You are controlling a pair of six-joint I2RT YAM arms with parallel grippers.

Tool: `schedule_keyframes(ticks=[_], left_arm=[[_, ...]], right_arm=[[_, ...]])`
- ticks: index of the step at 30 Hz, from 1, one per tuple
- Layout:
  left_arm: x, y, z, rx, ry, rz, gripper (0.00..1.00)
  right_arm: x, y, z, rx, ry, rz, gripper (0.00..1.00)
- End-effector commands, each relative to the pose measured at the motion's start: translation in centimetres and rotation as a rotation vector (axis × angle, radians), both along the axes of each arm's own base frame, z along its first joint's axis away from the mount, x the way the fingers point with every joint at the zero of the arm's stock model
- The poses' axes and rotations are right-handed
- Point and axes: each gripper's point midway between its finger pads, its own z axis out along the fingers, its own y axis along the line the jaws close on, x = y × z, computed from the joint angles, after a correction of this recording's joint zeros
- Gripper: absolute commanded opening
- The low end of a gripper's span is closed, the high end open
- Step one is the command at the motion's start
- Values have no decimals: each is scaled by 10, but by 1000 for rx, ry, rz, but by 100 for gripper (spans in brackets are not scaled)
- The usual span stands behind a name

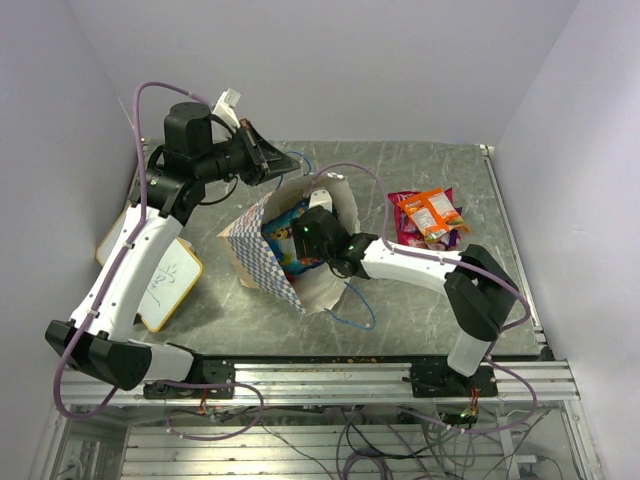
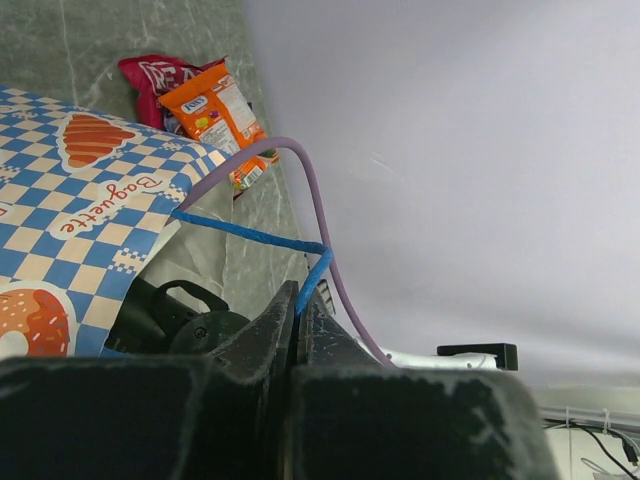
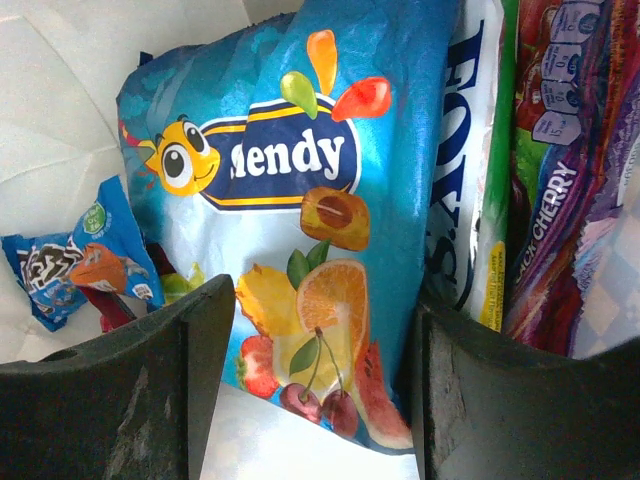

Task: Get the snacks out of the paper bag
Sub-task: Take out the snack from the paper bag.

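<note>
Snacks [image 1: 430, 215] in two places: some deep in the paper bag [image 1: 255, 255] at mid-table, its mouth gaping upward, with a blue packet [image 3: 330, 180], a white-and-green packet [image 3: 482, 150] and a purple cherry packet [image 3: 570, 180] side by side and a small blue wrapper [image 3: 70, 265] off to their left; others, an orange packet [image 2: 215, 110] atop a magenta packet [image 2: 150, 72], heaped on the table [image 1: 420, 165] right of the bag and apart from it. Right gripper [image 3: 320, 310] down inside the bag, jaws spread to either side of the blue packet's lower end, no squeeze evident. Left gripper [image 2: 300, 300] raised behind the bag, fingers pinched together on its slack blue cord handle [image 2: 250, 235].
</note>
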Motion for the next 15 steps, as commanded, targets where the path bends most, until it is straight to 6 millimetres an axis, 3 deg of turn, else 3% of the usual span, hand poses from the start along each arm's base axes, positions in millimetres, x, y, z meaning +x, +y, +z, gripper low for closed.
schedule_keyframes(ticks=[1,3,5,12,15], left_arm=[[-11,-5,31,-33,-90,-61,7],[-12,-5,31,-31,-90,-64,7],[-12,-5,30,-31,-86,-66,7],[-13,-3,21,-10,-63,-56,7],[-14,-1,18,-7,-54,-48,7]], right_arm=[[1,4,-11,29,43,-23,63],[4,5,-12,29,39,-29,61],[6,6,-13,26,41,-21,52],[3,21,15,98,30,42,0],[-2,25,37,158,14,76,0]])
